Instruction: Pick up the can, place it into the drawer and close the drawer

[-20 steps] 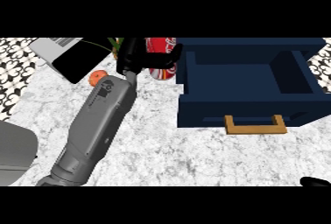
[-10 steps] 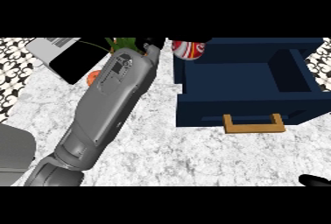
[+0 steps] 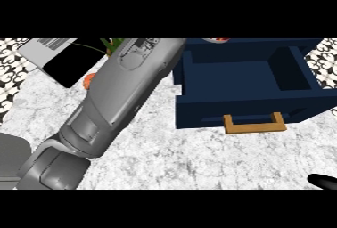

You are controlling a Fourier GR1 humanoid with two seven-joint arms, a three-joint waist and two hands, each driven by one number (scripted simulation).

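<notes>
— How far along are you?

— Part way, I'd judge. The can [image 3: 217, 40] is off the counter [image 3: 197, 160]. Only a red-and-white sliver of it shows, at the top edge of the frame, just above the back wall of the drawer [image 3: 244, 73]. It isn't inside yet: the drawer's blue floor is bare.

— And the fingers?

— I can't tell you. My left forearm [image 3: 112, 98] runs from the lower left up to the top centre, and the left hand at its end is past the top edge. Its fingers are out of sight, so I can't say how far they are open. Since the can is up there beside the arm's end, I take it I'm carrying it, but that's a guess.

— The other hand?

— My right hand [image 3: 322, 181] shows only as a black tip at the lower right corner, well apart from everything. Open or curled, I can't say.

— What's changed?

— A second ago the can was plainly in view at the upper middle, left of the drawer, with the black hand around it. Half a second ago it was at the drawer's back left corner. Now it has slid almost out of frame, and the forearm has swung further up and right. The drawer and its wooden handle [image 3: 255, 123] haven't moved.

— What's left?

— Lower the can in, let go, then push the drawer shut.
</notes>
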